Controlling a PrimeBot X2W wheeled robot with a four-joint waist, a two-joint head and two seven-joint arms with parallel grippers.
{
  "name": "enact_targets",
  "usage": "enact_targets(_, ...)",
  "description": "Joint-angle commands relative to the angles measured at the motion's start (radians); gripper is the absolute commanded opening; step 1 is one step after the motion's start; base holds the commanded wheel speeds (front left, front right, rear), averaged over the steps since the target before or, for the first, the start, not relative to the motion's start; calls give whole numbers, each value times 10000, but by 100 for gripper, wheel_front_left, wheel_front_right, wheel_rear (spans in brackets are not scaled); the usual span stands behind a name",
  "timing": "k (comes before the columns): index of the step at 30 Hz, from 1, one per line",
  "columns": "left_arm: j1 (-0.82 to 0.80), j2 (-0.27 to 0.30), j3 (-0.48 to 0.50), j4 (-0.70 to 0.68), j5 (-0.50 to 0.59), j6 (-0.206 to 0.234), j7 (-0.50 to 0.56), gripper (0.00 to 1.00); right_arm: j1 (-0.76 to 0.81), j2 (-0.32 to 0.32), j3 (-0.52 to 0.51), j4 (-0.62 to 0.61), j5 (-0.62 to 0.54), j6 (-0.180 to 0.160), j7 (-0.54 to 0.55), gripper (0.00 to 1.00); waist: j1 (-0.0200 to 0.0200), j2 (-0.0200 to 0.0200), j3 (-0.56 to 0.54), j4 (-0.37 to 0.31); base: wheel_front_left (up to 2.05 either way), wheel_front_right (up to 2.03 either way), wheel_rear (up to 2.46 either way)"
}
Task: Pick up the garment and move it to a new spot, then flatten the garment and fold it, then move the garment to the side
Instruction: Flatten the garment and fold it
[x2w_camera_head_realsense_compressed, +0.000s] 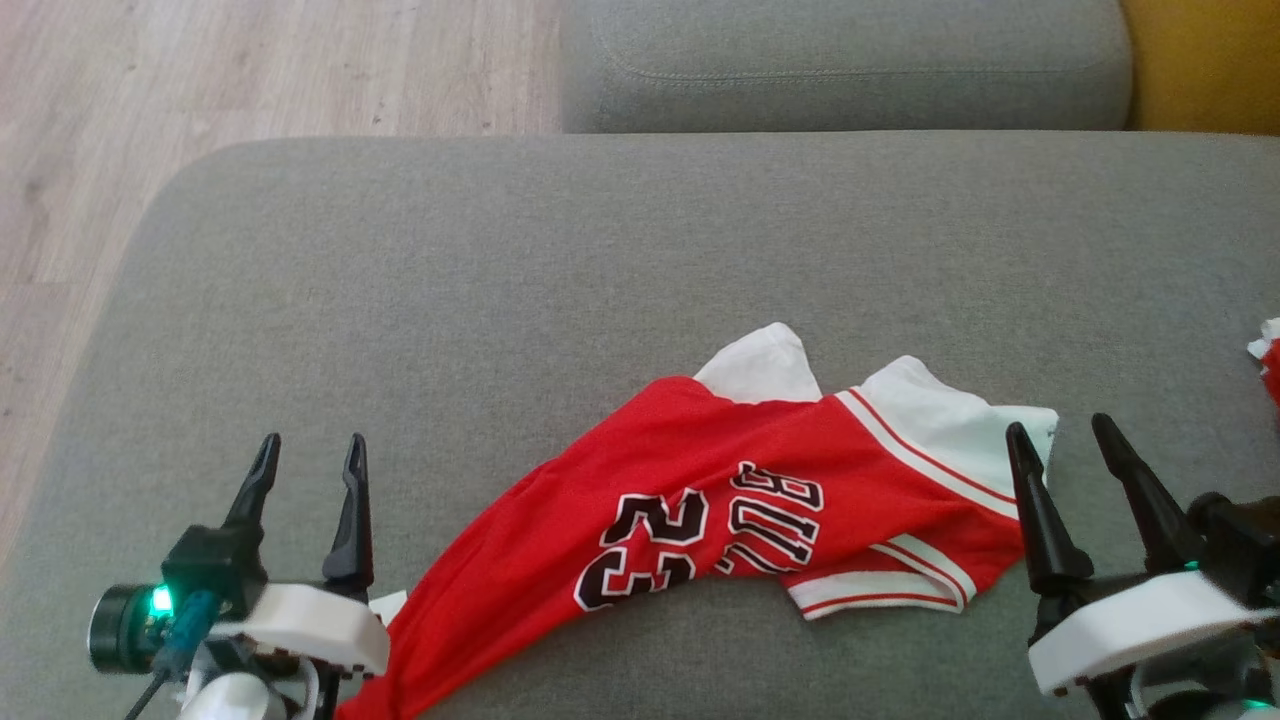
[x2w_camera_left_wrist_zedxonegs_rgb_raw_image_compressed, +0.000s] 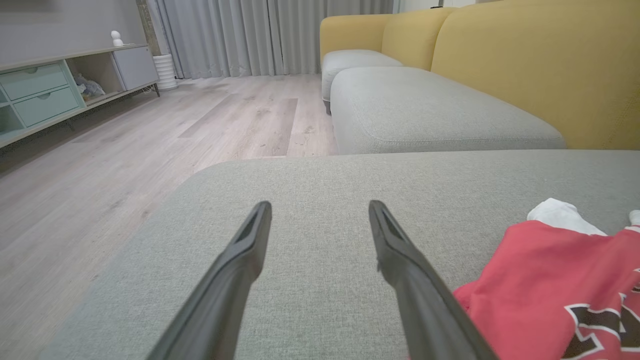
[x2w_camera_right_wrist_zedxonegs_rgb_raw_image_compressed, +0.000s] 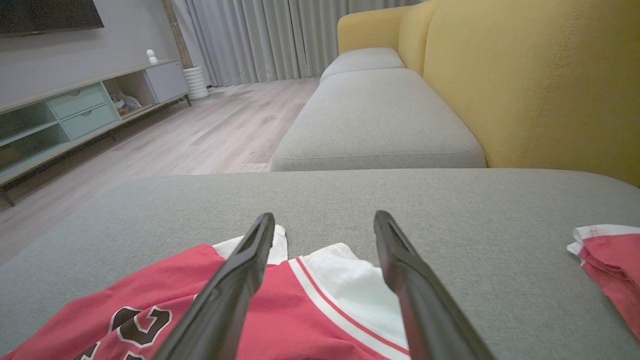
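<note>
The garment (x2w_camera_head_realsense_compressed: 700, 500) is a red jersey with white sleeves and black number 23. It lies crumpled and slanted on the grey sofa cushion (x2w_camera_head_realsense_compressed: 500, 250), running from the lower left up to the right. My left gripper (x2w_camera_head_realsense_compressed: 310, 452) stands open at the lower left, just left of the jersey's hem, holding nothing. My right gripper (x2w_camera_head_realsense_compressed: 1063, 435) stands open at the lower right, its fingers over the white sleeve end. The left wrist view has the jersey (x2w_camera_left_wrist_zedxonegs_rgb_raw_image_compressed: 540, 280) to the right of the open fingers (x2w_camera_left_wrist_zedxonegs_rgb_raw_image_compressed: 240, 270). In the right wrist view the jersey (x2w_camera_right_wrist_zedxonegs_rgb_raw_image_compressed: 320, 300) lies beneath the spread fingers (x2w_camera_right_wrist_zedxonegs_rgb_raw_image_compressed: 235, 285).
A second red and white garment (x2w_camera_head_realsense_compressed: 1268, 355) lies at the cushion's right edge, also seen as cloth (x2w_camera_right_wrist_zedxonegs_rgb_raw_image_compressed: 607, 255) in the right wrist view. Another grey cushion (x2w_camera_head_realsense_compressed: 840, 60) sits beyond, with a yellow backrest (x2w_camera_right_wrist_zedxonegs_rgb_raw_image_compressed: 540, 80) at the right. Wooden floor (x2w_camera_head_realsense_compressed: 200, 90) lies to the left.
</note>
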Motion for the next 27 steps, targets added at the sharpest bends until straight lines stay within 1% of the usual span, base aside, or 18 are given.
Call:
enact_targets(1, -350, 338, 427, -343, -61, 44, 34, 100, -226, -95, 199, -406, 37, -7, 39, 100, 0, 0, -24, -24, 0, 0, 0)
enact_targets(14, -435, 358, 336, -431, -106, 50, 140, 100, -229, -95, 140, -456, 113, -7, 34, 100, 0, 0, 57, -9, 0, 0, 0)
enact_targets(17, -519, 363, 214, -454, -86, -41, 233, 100, -252, -95, 158, -440, 123, -7, 38, 100, 0, 0, 78, -18, 0, 0, 0)
enact_targets(20, -859, 259, -153, -441, -73, -370, 589, 100, -282, -95, 174, -442, 136, -7, 55, 100, 0, 0, 192, -29, 0, 0, 0)
enact_targets(22, -1261, 119, -493, -280, -117, -761, 968, 100, -340, -95, 200, -448, 132, -7, 61, 100, 0, 0, 312, -50, 0, 0, 0)
enact_targets(25, -1961, -366, -977, 121, -381, -1466, 1475, 100, -467, -95, 278, -419, 134, -7, 73, 100, 0, 0, 513, -130, 0, 0, 0)
enact_targets(27, -2339, -648, -1261, 630, -512, -1836, 1803, 100, -569, -95, 333, -356, 167, -7, 69, 100, 0, 0, 620, -244, 0, 0, 0)
